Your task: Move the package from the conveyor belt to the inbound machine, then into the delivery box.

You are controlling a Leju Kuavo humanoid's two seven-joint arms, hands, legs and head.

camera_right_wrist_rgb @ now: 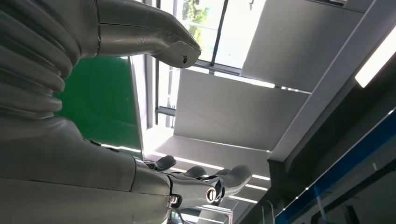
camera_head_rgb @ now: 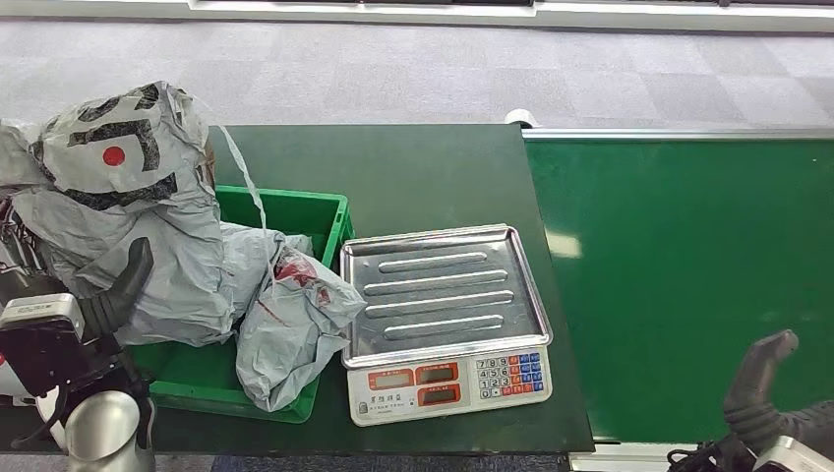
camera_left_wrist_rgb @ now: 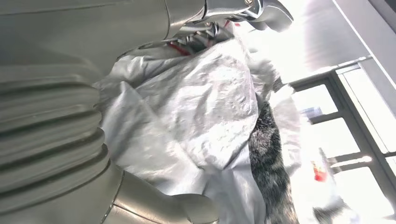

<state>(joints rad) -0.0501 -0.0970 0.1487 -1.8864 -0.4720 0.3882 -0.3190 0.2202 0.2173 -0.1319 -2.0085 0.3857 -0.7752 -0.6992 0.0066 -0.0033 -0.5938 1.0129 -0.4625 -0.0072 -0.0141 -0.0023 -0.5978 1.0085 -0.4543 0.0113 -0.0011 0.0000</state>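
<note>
Left hand (camera_head_rgb: 108, 295) grips a large grey plastic package (camera_head_rgb: 128, 216), raised above the green delivery box (camera_head_rgb: 295, 211) at the table's (camera_head_rgb: 433, 167) left end. Its long axis runs roughly upright, so the box lies directly below. A smaller grey package (camera_head_rgb: 295, 329) already droops over the box's near edge. Black markings and a red dot on the held package cannot be read. Right hand (camera_head_rgb: 762, 388) hovers empty, fingers apart, over the green conveyor belt (camera_head_rgb: 688, 256); the scale (camera_head_rgb: 443, 320) stands between.
</note>
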